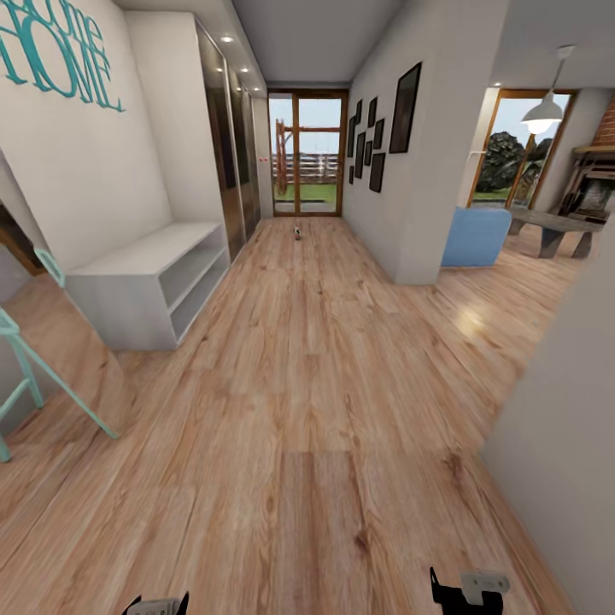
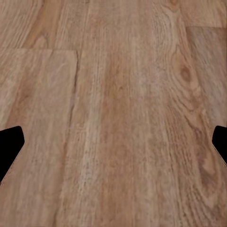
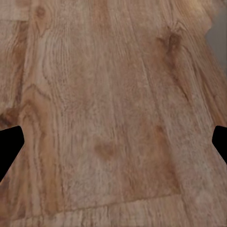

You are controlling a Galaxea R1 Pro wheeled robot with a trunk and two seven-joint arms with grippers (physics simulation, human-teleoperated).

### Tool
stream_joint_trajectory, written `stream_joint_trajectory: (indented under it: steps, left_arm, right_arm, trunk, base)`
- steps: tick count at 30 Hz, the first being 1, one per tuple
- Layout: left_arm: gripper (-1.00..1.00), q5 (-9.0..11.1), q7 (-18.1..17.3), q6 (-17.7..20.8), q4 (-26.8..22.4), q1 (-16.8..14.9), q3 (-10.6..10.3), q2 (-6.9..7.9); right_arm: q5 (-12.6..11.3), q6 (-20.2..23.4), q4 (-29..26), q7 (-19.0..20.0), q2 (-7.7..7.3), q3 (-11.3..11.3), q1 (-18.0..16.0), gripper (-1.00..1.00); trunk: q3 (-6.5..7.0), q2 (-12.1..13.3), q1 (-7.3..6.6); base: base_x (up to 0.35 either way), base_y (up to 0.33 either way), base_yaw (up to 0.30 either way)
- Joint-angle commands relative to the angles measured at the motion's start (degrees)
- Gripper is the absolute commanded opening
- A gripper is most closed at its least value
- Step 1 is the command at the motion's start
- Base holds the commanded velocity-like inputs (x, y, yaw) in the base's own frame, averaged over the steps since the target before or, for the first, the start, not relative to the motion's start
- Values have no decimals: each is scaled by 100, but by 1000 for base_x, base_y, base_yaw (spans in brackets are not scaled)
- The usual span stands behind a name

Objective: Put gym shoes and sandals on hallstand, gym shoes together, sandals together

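Shoe-like speck [image 1: 297,232], too small to identify, sits on the corridor floor [image 1: 316,410] far down the hall near the glass door [image 1: 307,154]. A low white two-shelf bench [image 1: 154,282] stands against the left wall. Both claws hang above bare planks: the left claw [image 2: 113,142] and right claw [image 3: 113,142] each have fingers spread wide, holding nothing.

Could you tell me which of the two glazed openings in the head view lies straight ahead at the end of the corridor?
The wood-framed glass door at the far end; the other window sits off right, behind the blue armchair.
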Motion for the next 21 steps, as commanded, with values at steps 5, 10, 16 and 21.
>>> stream_joint_trajectory:
  steps: [5, 10, 16, 21]
  left_arm:
    - [100, 23, -59, -9, 5, -4, 35, -1]
    - [100, 23, -59, -9, 5, -4, 35, 0]
    - [100, 23, -59, -9, 5, -4, 35, 0]
    - [100, 23, -59, -9, 5, -4, 35, 0]
  right_arm:
    - [62, -14, 6, -30, 0, -34, -4, 100]
    - [62, -14, 6, -30, -6, -34, -4, 100]
    - [62, -13, 6, -30, -7, -34, -4, 100]
    - [62, -14, 6, -30, -2, -34, -4, 100]
  trunk:
    - [-5, -2, 2]
    - [-5, -2, 2]
    - [-5, -2, 2]
    - [-5, -2, 2]
  base:
    - [339, 0, 0]
    - [339, 0, 0]
    - [339, 0, 0]
    - [339, 0, 0]
